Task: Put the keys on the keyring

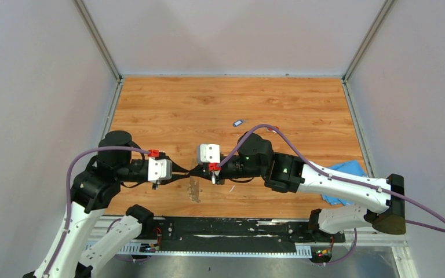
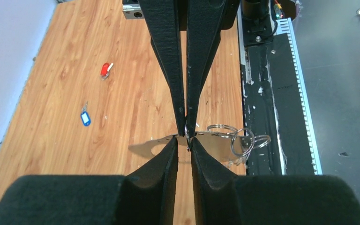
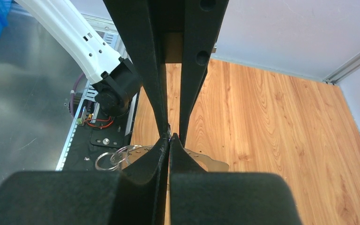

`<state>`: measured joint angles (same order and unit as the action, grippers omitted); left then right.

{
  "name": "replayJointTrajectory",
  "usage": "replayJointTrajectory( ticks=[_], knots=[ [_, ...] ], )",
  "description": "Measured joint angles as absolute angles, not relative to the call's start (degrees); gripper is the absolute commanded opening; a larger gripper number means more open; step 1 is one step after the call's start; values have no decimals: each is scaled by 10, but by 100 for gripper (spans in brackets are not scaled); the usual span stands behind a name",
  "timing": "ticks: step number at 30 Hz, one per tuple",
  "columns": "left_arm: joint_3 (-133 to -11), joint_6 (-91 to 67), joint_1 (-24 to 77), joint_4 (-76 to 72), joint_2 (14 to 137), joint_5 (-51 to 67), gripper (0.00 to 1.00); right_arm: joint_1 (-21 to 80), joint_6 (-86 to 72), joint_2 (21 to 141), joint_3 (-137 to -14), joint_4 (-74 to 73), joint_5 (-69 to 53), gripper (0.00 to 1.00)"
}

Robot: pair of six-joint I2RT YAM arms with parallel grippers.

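The keyring (image 2: 215,144), a thin grey metal ring with a jagged rim, hangs between my two grippers above the near middle of the table (image 1: 194,190). It also shows in the right wrist view (image 3: 206,161). My left gripper (image 2: 187,140) and my right gripper (image 3: 169,139) meet tip to tip, the right shut on the ring's upper rim, the left still part open around it; in the top view they are the left gripper (image 1: 186,172) and the right gripper (image 1: 196,169). The blue-headed key (image 2: 85,117) and the red-headed key (image 2: 105,69) lie loose on the wood farther back, the blue key (image 1: 238,123) left of the red key (image 1: 274,128).
Small wire split rings (image 2: 246,140) hang on the keyring's near side, over the wood, short of the black base rail (image 2: 262,93). A blue cloth (image 1: 347,174) lies at the right edge by the right arm. A thin white sliver (image 1: 230,188) lies under the right wrist. Walls enclose the table.
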<state>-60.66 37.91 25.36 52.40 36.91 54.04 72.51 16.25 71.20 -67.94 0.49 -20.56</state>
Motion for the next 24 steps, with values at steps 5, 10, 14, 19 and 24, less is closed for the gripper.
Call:
replayJointTrajectory(
  ticks=[5, 10, 14, 19, 24],
  knots=[
    [-608, 379, 254, 524, 369, 543, 0, 725, 160, 712, -678, 5, -206, 0],
    [-608, 384, 254, 525, 366, 541, 0, 725, 158, 712, -676, 11, -207, 0],
    [-608, 379, 254, 527, 369, 537, 0, 725, 156, 715, -676, 13, -210, 2],
    [-610, 364, 254, 528, 378, 523, 0, 725, 146, 719, -676, 13, -209, 26],
    [-609, 360, 254, 524, 372, 501, 0, 725, 137, 717, -676, 21, -208, 41]
  ],
)
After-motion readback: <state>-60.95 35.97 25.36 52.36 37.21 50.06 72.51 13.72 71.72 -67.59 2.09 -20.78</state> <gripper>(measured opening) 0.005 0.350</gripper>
